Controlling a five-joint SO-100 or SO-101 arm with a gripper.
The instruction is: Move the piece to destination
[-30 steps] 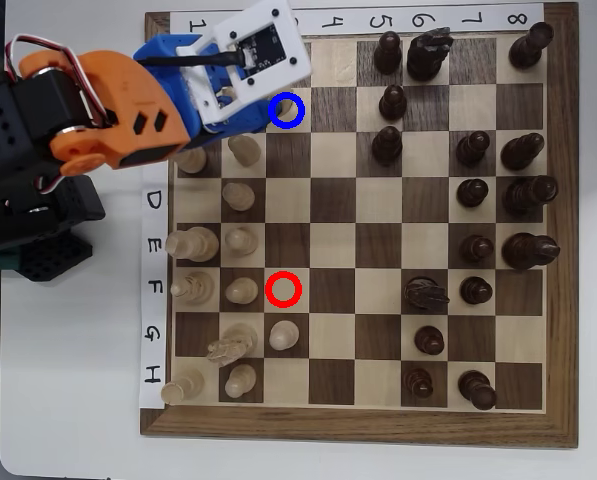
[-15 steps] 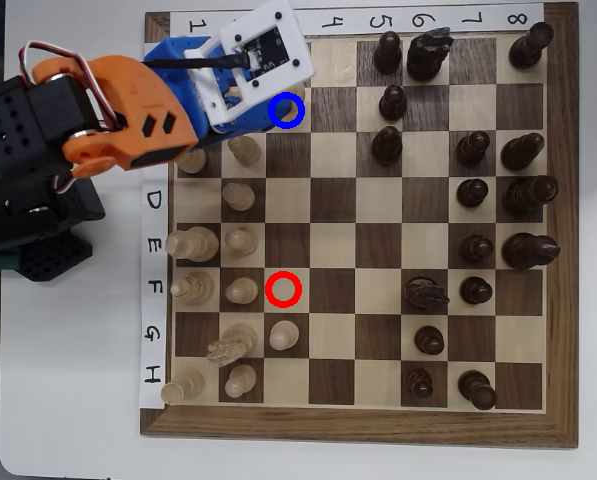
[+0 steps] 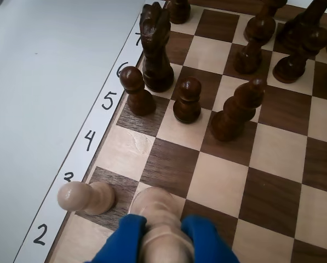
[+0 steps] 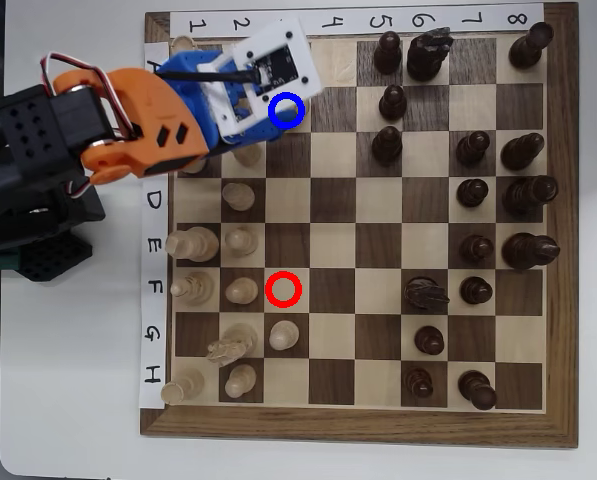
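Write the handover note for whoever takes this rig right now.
Claw: closed on the pale piece, with a blue finger on each side in the wrist view.
Blue-ringed square: in the overhead view, right beside the arm's camera board.
Done: piece grasped.
Left: set it on the blue-ringed square, release, retract.
Whether the piece is lifted cannot be told.

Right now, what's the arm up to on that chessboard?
The gripper has its blue fingers on either side of a cream piece at the numbered edge of the chessboard; in the wrist view it looks clamped. A pale pawn stands just left of it. In the overhead view the arm hangs over that corner, beside the blue ring. The red ring is empty.
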